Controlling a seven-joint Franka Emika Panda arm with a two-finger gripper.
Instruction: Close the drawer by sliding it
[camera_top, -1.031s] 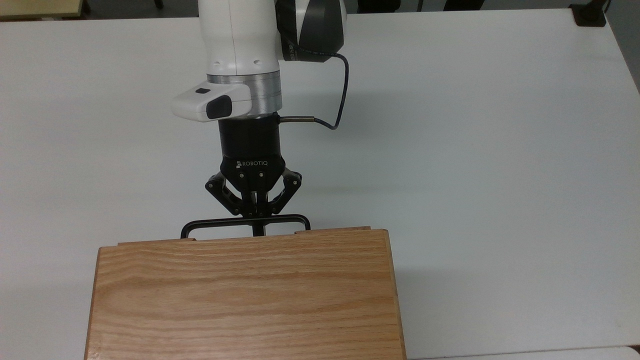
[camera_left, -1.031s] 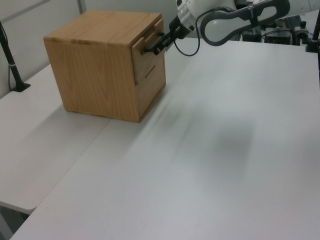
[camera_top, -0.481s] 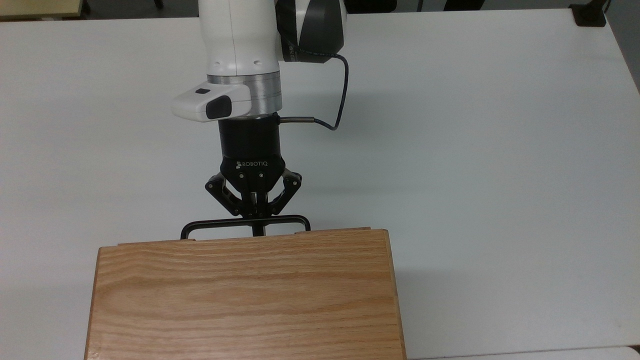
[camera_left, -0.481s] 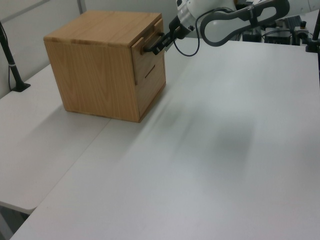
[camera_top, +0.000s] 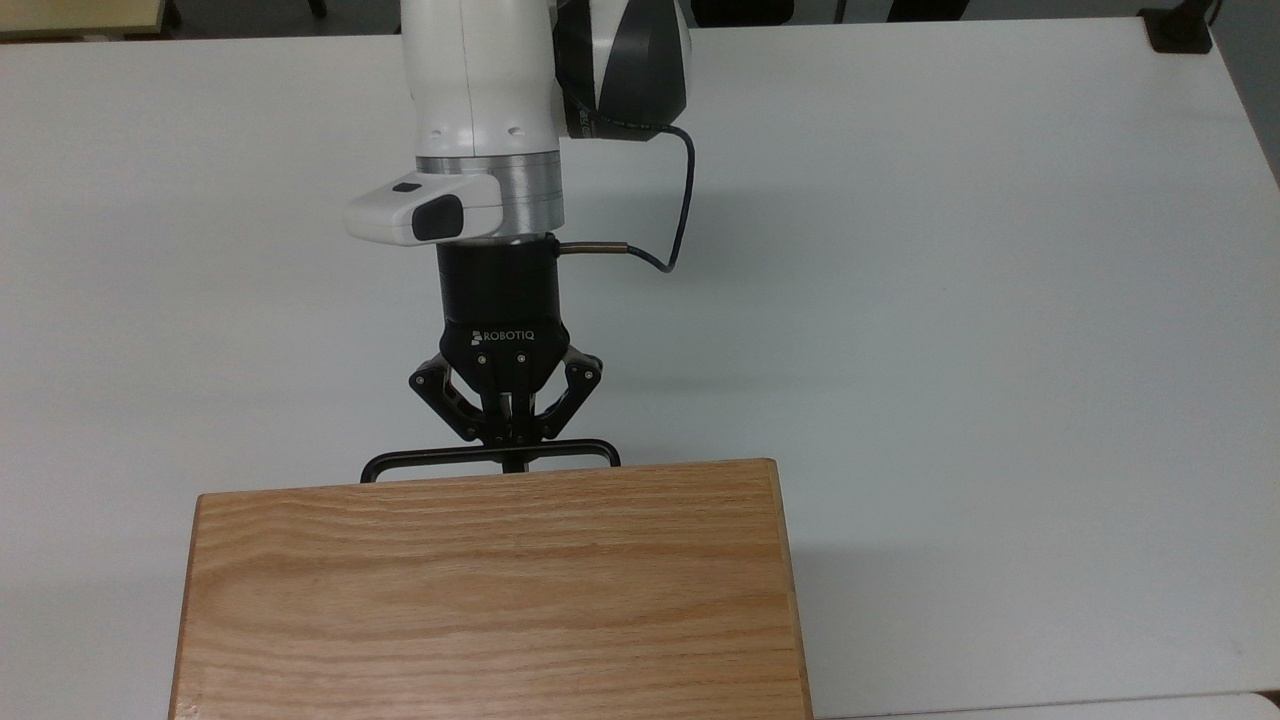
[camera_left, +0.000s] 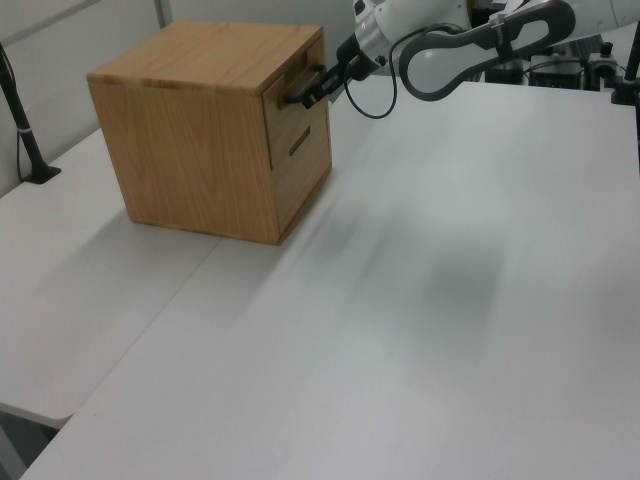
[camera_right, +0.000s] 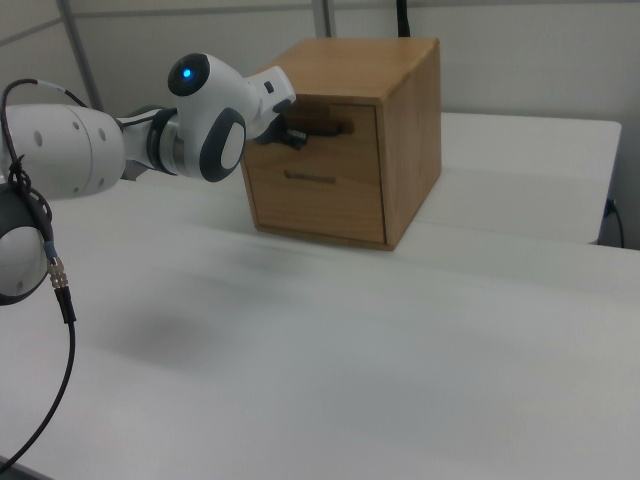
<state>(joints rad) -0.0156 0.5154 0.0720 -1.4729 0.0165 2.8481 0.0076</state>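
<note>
And the drawer (camera_left: 297, 108) goes in! A second ago its front panel stuck out past the cabinet's (camera_top: 490, 590) top edge in the top view, a thin lip of pale wood showing; now that lip is gone and only the black bar handle (camera_top: 490, 458) pokes out from under the edge. The gripper (camera_top: 507, 440) has followed it, sliding a touch toward 6 o'clock in the top view, fingers pinched shut on the middle of the handle. In the left view the upper drawer front sits just about flush with the front of the lower drawer (camera_left: 303, 165) below it, at the cabinet's 3 o'clock face; in the right view the gripper (camera_right: 291, 134) hangs at the drawer front's 9 o'clock end, hard against the wood. By the look of it the slide is as good as done: what remains, I'd say, is letting go of the handle and backing off toward 12 o'clock over the white table (camera_top: 950, 300) without tugging the drawer back out.
</note>
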